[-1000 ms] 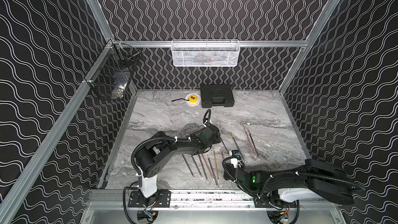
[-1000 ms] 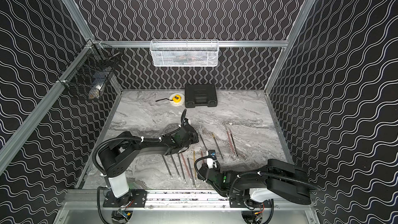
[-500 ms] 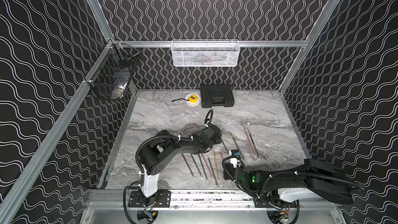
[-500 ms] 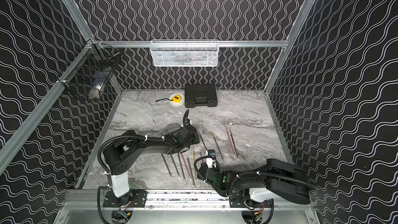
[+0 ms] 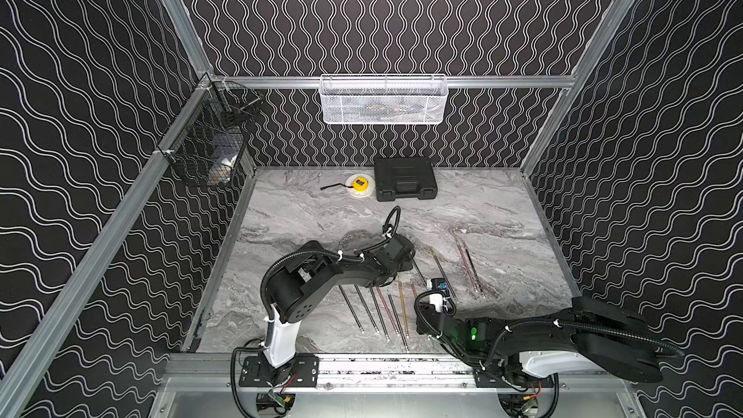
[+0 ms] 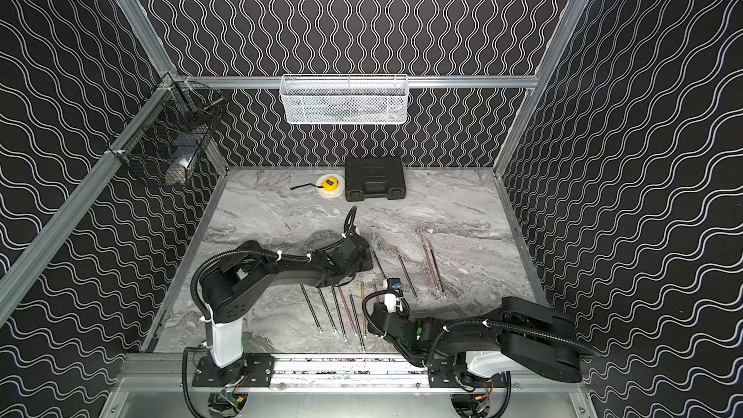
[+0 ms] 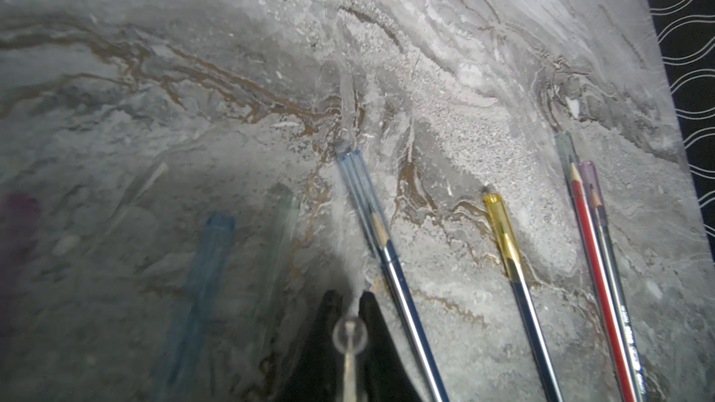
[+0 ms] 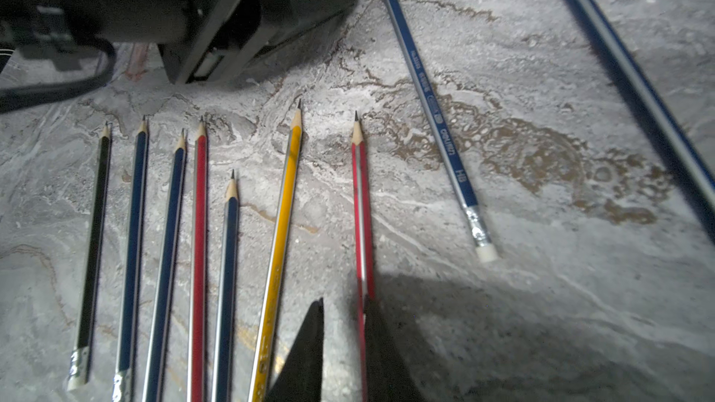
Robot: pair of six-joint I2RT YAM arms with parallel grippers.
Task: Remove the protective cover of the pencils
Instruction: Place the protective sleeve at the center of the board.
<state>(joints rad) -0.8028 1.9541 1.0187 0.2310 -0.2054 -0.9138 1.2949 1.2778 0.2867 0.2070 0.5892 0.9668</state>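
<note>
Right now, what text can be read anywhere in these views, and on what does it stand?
"HB": on the blue pencil, near its ferrule.
Brand word beside it: looks like "deli", not sure.
Print on the dark pencil and yellow pencil: too blurred to read.
Tape measure label: too small.

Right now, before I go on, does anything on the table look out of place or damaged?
Nothing looks damaged. In the row of bare pencils, the yellow pencil lies askew. Two capped pencils lie pressed together, possibly awkward to grip singly. Loose covers lie scattered by the left pincer, which seems to grip a clear cover.
</note>
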